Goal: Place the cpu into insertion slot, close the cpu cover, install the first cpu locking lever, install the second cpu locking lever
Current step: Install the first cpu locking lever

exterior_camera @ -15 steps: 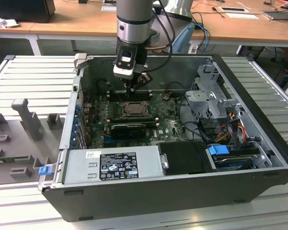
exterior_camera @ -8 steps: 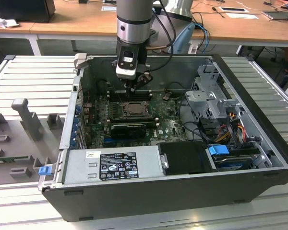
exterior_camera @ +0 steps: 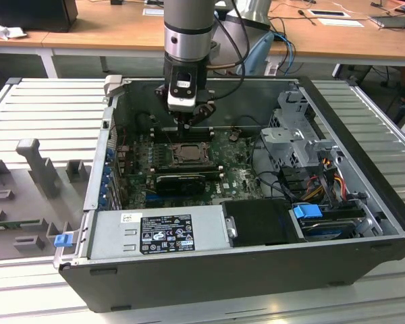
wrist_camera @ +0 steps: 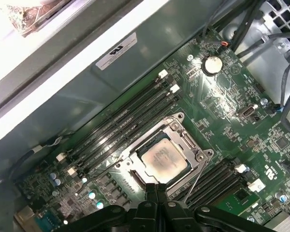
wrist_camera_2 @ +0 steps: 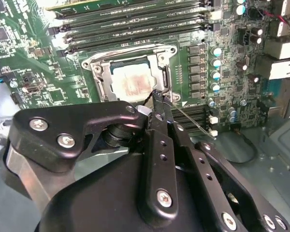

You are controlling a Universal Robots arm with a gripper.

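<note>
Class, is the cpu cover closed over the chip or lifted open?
Closed. In the first wrist view the cpu cover lies flat, framing the cpu, whose metal top shows through its window.

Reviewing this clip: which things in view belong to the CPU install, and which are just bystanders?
In the job: cpu, seated in the insertion slot; cpu cover, down over it; locking lever; claw, at the socket's edge.
Just there: memory slots; coin battery; graphics card; power supply.

cpu (wrist_camera_2: 129,83) seated under closed cpu cover (wrist_camera_2: 135,51); pincer (wrist_camera_2: 157,95) pinched together at cover edge, beside lever (wrist_camera_2: 195,123).
</note>
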